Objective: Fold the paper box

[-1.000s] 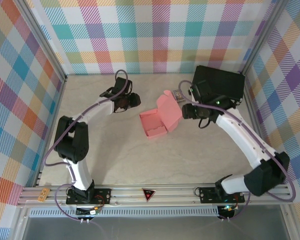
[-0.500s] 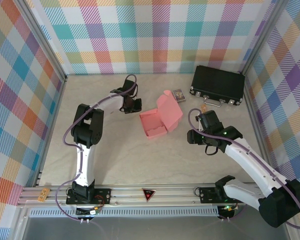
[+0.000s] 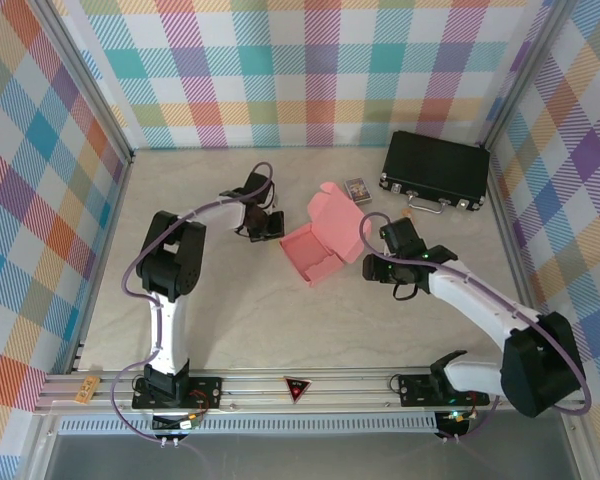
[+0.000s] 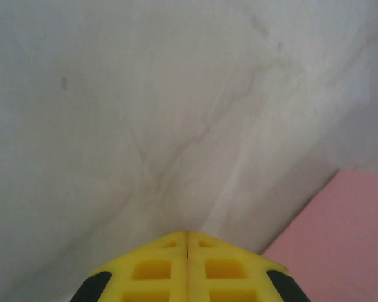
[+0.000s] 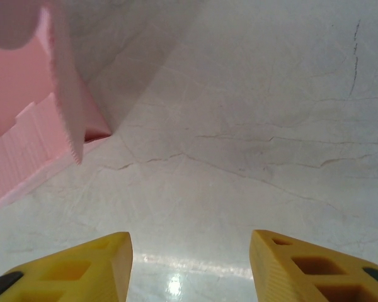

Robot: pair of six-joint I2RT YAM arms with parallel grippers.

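1. Top external view:
   - The paper box [image 3: 323, 248] sits mid-table, a half-formed pink tray with its lid flap standing open on the far side.
   - The tray lies on a slant, one end toward the left arm and the other toward the right arm.
   - The left gripper [image 3: 266, 223] is just beside the box's left end, and the right gripper [image 3: 372, 268] is just beside its right corner. Contact cannot be judged at either.
   - Both arms are about equally near, so the box lies between them.
   - The black hard case [image 3: 435, 172] lies well apart from this, toward the far right, and the small printed card lies just behind the box's lid.

2. Left wrist view:
   - The left gripper [image 4: 188, 234] has its yellow fingers pressed together with nothing between them.
   - The box [image 4: 353, 233] lies ahead and to the right of the tips, over bare table [image 4: 145, 94].

3. Right wrist view:
   - The right gripper [image 5: 190, 242] has its fingers spread wide and holds nothing.
   - The box [image 5: 19, 138] lies ahead and to the left, with the serrated lid edge [image 5: 68, 107] upright.
   - Judging by this, closing the lid calls for a reach leftward and over that edge.
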